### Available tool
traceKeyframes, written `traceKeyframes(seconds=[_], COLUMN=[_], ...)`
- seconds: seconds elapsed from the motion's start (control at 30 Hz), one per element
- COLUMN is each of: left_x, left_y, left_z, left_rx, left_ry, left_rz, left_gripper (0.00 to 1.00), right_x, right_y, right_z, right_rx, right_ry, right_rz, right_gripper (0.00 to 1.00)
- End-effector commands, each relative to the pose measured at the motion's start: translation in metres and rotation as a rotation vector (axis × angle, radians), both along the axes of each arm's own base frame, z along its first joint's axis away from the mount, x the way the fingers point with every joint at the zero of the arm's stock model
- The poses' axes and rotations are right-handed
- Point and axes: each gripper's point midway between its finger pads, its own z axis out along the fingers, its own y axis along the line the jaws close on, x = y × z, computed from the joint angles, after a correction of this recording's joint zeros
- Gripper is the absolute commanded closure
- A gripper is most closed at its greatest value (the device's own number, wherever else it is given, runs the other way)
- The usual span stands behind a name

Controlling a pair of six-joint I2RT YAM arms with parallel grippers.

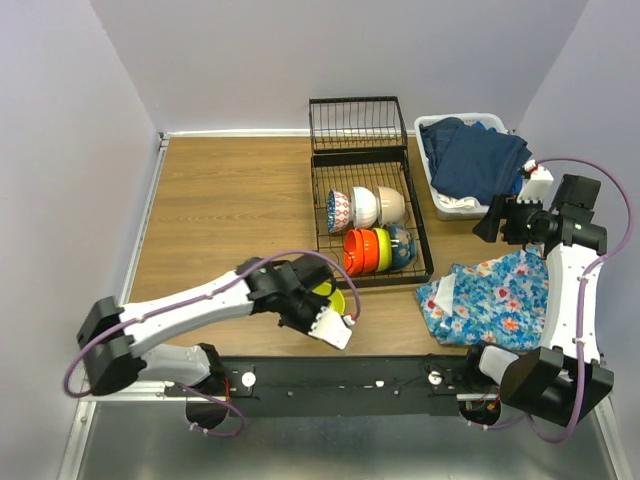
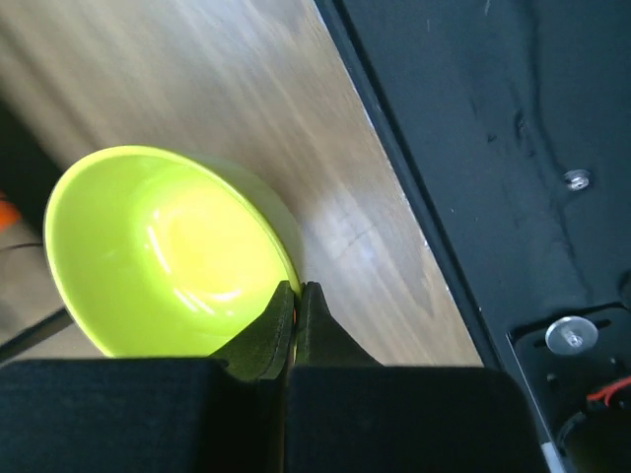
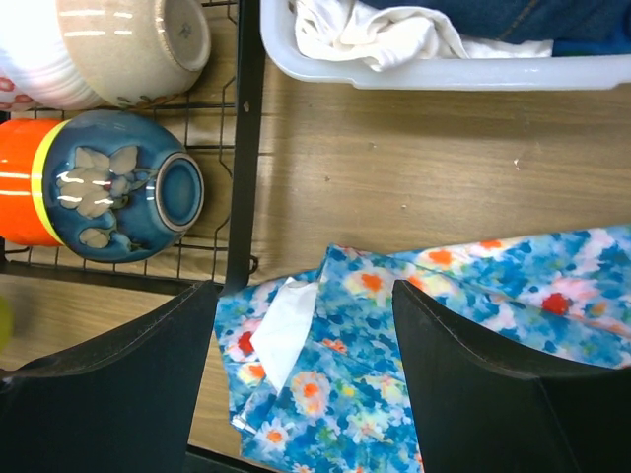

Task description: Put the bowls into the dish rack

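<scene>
A: Bowls [image 1: 370, 230], where do we see them?
B: Several stand on edge inside the dish rack [image 1: 357, 150]. The lime bowl [image 2: 168, 246] is held above the wood just in front of the rack's near edge.
A: And our claws?
B: Our left gripper [image 2: 296, 296] is pinched tight on that lime bowl's rim. Our right gripper [image 3: 304, 315] is spread wide above the flowered cloth [image 3: 493, 325], right of the rack.

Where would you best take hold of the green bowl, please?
Its near rim, from above: the green bowl is upright, mouth open, so its thin wall can be pinched inside and out. The left gripper pinches it there.
</scene>
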Motion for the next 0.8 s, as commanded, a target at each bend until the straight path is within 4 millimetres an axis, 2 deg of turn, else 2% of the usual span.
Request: traceKeyframes(seconds=[0.0,0.03,0.1,0.13,0.17,0.2,0.23,0.27,0.3,0.33,0.37,0.43,0.47,0.53,0.6,0.7,0.77], left_x=[-0.009,0.0,0.015,0.042,0.051,0.062,0.102,0.114,0.117,0.137,0.152,0.161,0.169,0.172,0.177,0.178,0.181], left_y=[0.0,-0.007,-0.016,-0.022,-0.028,-0.035,-0.033,-0.037,-0.045,-0.054,-0.051,-0.061,-0.056,-0.055,-0.054,-0.053,-0.052], left_z=[0.082,0.101,0.117,0.135,0.146,0.151,0.176,0.186,0.194,0.213,0.221,0.24,0.243,0.241,0.23,0.214,0.215], left_rx=[-0.154,-0.204,-0.264,-0.344,-0.409,-0.439,-0.552,-0.604,-0.641,-0.747,-0.813,-0.971,-1.027,-1.123,-1.142,-1.183,-1.223], left_ry=[-0.005,-0.03,0.0,-0.011,0.039,0.158,0.166,0.235,0.404,0.421,0.46,0.641,0.671,0.771,0.826,0.887,0.947], left_rz=[-0.01,0.023,0.145,0.243,0.299,0.446,0.565,0.626,0.689,0.703,0.735,0.741,0.75,0.768,0.818,0.857,0.874], left_gripper=[1.0,1.0,1.0,1.0,1.0,1.0,1.0,1.0,1.0,1.0,1.0,1.0,0.99,0.99,0.95,0.96,0.97], right_x=[0.007,0.01,0.015,0.017,0.021,0.023,0.025,0.024,0.027,0.027,0.027,0.029,0.028,0.028,0.027,0.026,0.029], right_y=[0.007,0.007,0.006,0.004,0.001,-0.004,-0.007,-0.009,-0.014,-0.016,-0.02,-0.028,-0.028,-0.033,-0.034,-0.038,-0.042], right_z=[0.007,0.003,0.006,0.005,0.004,0.002,0.002,-0.002,0.004,0.005,0.003,0.001,0.0,0.001,0.003,0.001,-0.003], right_rx=[0.029,0.045,0.051,0.048,0.042,0.026,0.02,0.018,-0.006,-0.023,-0.045,-0.069,-0.067,-0.083,-0.086,-0.096,-0.103], right_ry=[-0.007,0.012,0.013,0.016,0.024,0.041,0.054,0.089,0.079,0.082,0.092,0.112,0.123,0.13,0.132,0.159,0.182], right_rz=[0.037,0.034,0.035,0.037,0.033,0.013,0.004,0.006,0.004,0.003,0.001,-0.02,-0.023,-0.046,-0.067,-0.073,-0.088], right_gripper=[0.2,0.2,0.2,0.2,0.2,0.2,0.2,0.2,0.2,0.2,0.2,0.2,0.2,0.2,0.2,0.2,0.2])
